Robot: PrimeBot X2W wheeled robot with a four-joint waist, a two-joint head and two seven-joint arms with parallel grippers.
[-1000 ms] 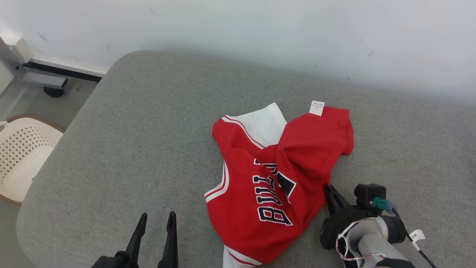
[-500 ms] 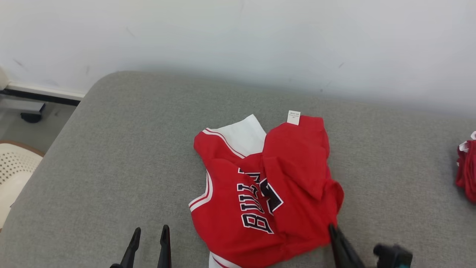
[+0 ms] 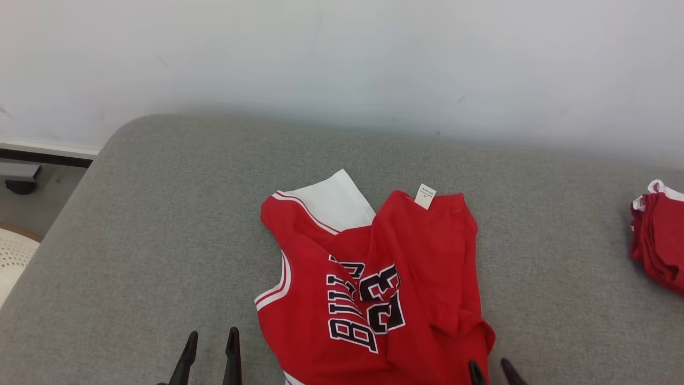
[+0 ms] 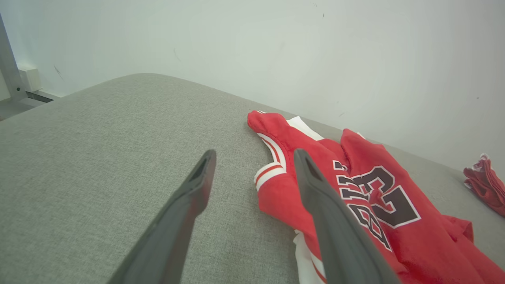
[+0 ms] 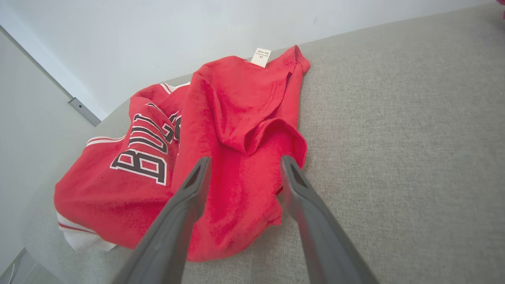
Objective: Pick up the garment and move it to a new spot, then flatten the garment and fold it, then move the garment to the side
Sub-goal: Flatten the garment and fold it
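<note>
While the left gripper waits and the right one moves at the near side, the red jersey (image 3: 374, 289) lies rumpled in the middle of the grey cushion (image 3: 160, 240), and everything else is easiest placed from it.

Nearest the robot, the right gripper (image 5: 245, 159) moves at the jersey's near right corner. Its fingers are spread and nothing is pinched between them; the cloth lies under and beyond the tips. The left gripper (image 4: 254, 154) hovers off the jersey's left side, beside the white-striped armhole. It too is wide apart and empty, and it is clear of the fabric.

On the jersey itself, a red flap lies doubled over the right half and hides part of the lettering and number. Its near edge curls up into a loose lip just ahead of the right fingers. At the jersey's far edge a small white label (image 3: 425, 195) stands up, and a white panel (image 3: 331, 203) pokes out at the far left. Well off to the jersey's right lies another heap of red cloth (image 3: 660, 240).

Flattening looks like the step in hand. To do it well, I would take only the top layer at that curled lip (a deep bite would probably catch both layers). I would then draw it low and slowly rightward while the left fingers pin the armhole, so the whole jersey does not slide.
</note>
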